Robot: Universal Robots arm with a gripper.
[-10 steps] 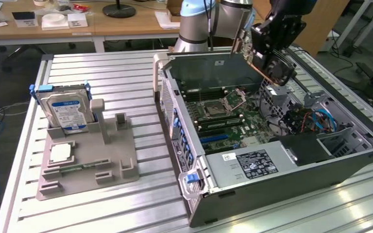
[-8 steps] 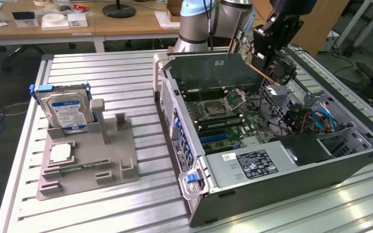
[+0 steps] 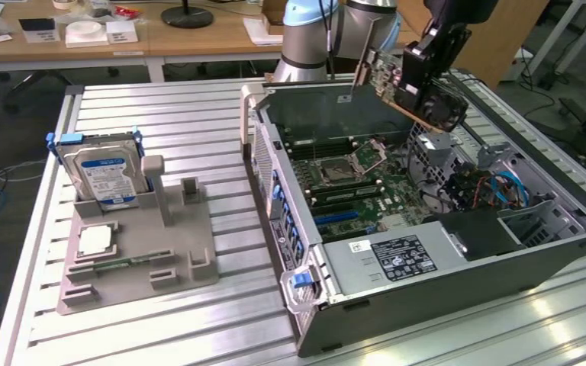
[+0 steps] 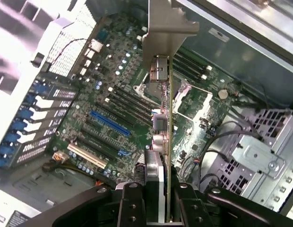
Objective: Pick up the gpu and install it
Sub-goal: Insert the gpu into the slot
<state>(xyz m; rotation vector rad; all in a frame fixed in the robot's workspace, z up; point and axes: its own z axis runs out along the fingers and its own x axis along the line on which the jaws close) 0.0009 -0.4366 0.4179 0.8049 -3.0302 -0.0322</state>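
Gpu [image 3: 395,80] between fingers [image 4: 130,208], above open computer case [image 3: 456,297]

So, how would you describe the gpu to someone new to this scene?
Find the open computer case. Above its far end, the hand holds the gpu: a tilted green card with a black fan. Unlike the motherboard below, it hangs in the air.

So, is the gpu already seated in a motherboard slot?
No, the gripper holds the gpu in the air above the open computer case.

You cannot read the white label [image 3: 400,258], exterior view's lower centre; the black gripper [image 4: 158,203] partly hides the thin green gpu card [image 4: 161,109].
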